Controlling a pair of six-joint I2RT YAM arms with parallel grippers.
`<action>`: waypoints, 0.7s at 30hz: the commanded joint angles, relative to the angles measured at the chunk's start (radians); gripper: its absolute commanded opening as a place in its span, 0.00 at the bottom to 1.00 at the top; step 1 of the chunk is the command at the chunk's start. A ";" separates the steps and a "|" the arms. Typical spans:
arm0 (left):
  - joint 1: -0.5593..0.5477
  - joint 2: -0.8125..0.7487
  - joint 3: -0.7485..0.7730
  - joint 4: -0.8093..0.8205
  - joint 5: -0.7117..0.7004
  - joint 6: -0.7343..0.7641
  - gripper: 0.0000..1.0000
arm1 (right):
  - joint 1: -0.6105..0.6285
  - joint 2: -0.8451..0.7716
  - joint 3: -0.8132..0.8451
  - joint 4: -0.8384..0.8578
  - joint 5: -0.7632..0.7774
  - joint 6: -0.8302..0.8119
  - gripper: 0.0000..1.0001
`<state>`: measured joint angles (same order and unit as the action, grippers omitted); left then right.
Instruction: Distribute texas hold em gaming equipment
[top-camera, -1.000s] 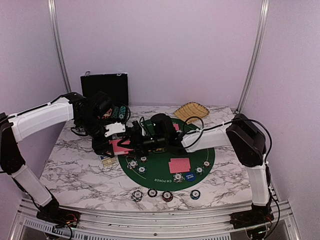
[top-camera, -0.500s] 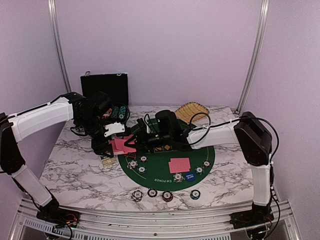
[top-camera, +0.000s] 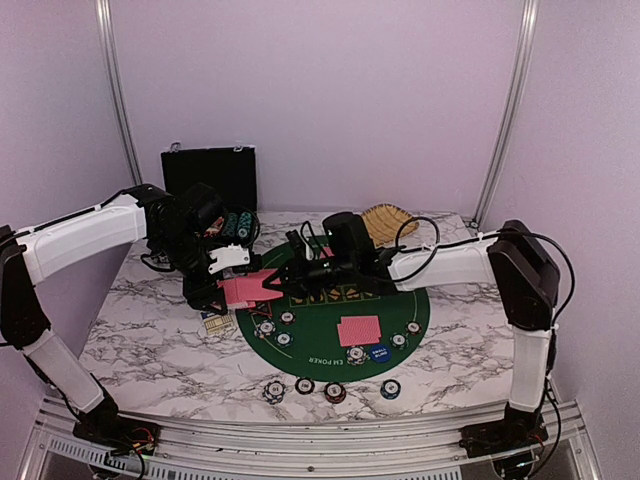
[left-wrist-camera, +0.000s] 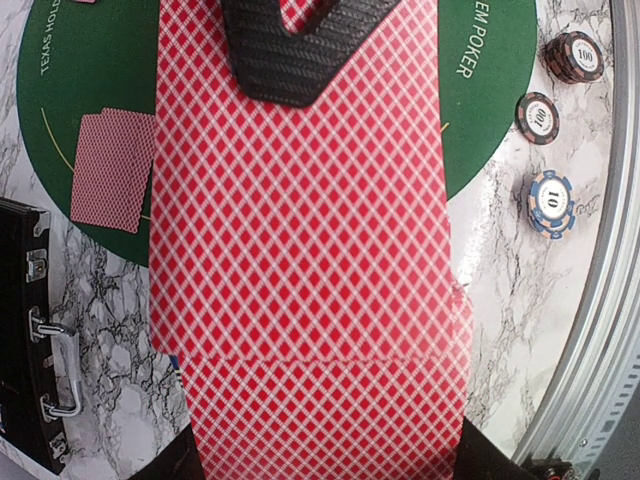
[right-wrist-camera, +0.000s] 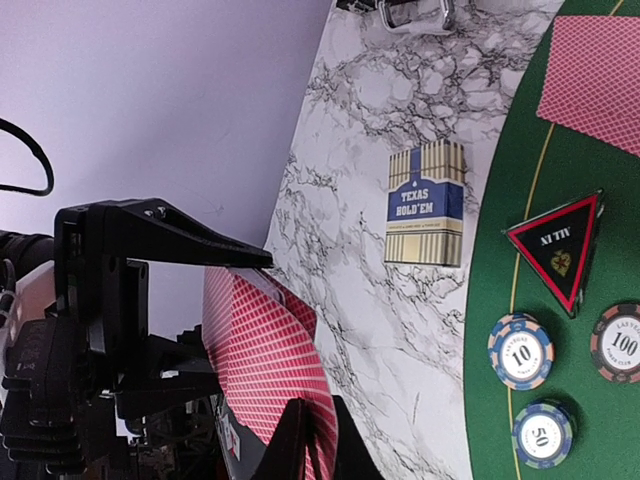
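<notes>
My left gripper (top-camera: 218, 278) is shut on a stack of red-backed playing cards (top-camera: 243, 290), held above the table's left side. In the left wrist view the stack (left-wrist-camera: 300, 250) fills the middle of the frame. My right gripper (right-wrist-camera: 318, 445) is shut on the far edge of the top card (right-wrist-camera: 265, 350), which bows upward. Its black finger (left-wrist-camera: 290, 50) lies over that card. More cards (top-camera: 359, 330) lie face down on the green mat (top-camera: 400, 310). Striped chips (top-camera: 335, 392) sit along the front edge. A black-red triangular marker (right-wrist-camera: 560, 245) and a blue button (top-camera: 378, 352) rest on the mat.
A Texas Hold'em card box (right-wrist-camera: 425, 205) lies on the marble just left of the mat. A black case (top-camera: 209, 175) stands at the back left. The tan woven basket (top-camera: 383, 222) sits at the back right. Metal frame posts rise at both rear corners.
My right gripper has closed on the top card and drawn back to the right, pulling the card partly off the stack. The left arm has stayed put.
</notes>
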<state>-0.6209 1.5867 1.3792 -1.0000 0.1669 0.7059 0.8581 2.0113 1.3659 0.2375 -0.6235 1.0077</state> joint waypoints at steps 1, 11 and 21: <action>0.000 -0.042 0.034 -0.003 0.016 -0.002 0.00 | -0.019 -0.045 -0.007 -0.046 -0.008 -0.039 0.08; 0.000 -0.050 0.023 -0.005 0.007 -0.003 0.00 | -0.090 -0.122 -0.011 -0.180 0.015 -0.150 0.00; 0.002 -0.062 0.002 -0.006 -0.003 -0.002 0.00 | -0.108 -0.056 0.290 -0.666 0.437 -0.627 0.00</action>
<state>-0.6209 1.5681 1.3792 -0.9997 0.1646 0.7059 0.7410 1.9205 1.5288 -0.2203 -0.4301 0.6392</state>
